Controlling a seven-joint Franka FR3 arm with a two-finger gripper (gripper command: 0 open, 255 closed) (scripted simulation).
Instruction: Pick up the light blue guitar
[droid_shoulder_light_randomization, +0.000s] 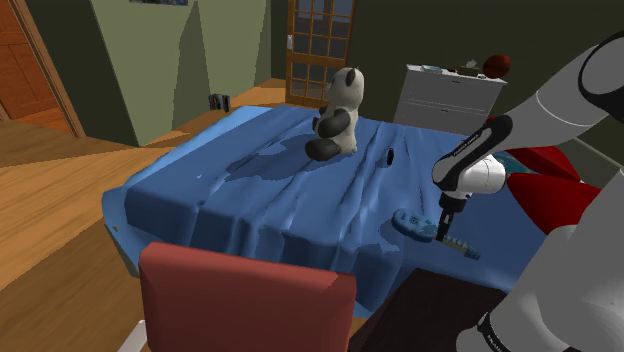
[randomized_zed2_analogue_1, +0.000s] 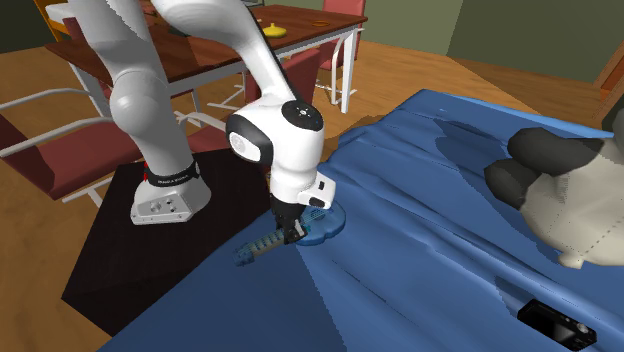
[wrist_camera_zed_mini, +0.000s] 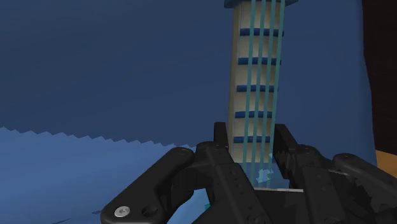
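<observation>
Light blue guitar (droid_shoulder_light_randomization: 408, 221) on blue bed (droid_shoulder_light_randomization: 250, 200), 4 o'clock from panda plush (droid_shoulder_light_randomization: 340, 115) in shoulder view; gripper (wrist_camera_zed_mini: 252, 143) clamps its neck. Rm: wood floor (droid_shoulder_light_randomization: 50, 210), green walls (droid_shoulder_light_randomization: 150, 60).

The white arm (randomized_zed2_analogue_1: 130, 90) rises off to one side of the light blue guitar (randomized_zed2_analogue_1: 322, 228), arches over and folds down, so that its rounded wrist hangs almost straight above the guitar's neck. The black gripper (randomized_zed2_analogue_1: 290, 233) points down at the neck, close to where the neck joins the guitar's body. Its two fingers (wrist_camera_zed_mini: 220, 137) stand on either side of the neck, pressed against it and clasping it between them.
</observation>
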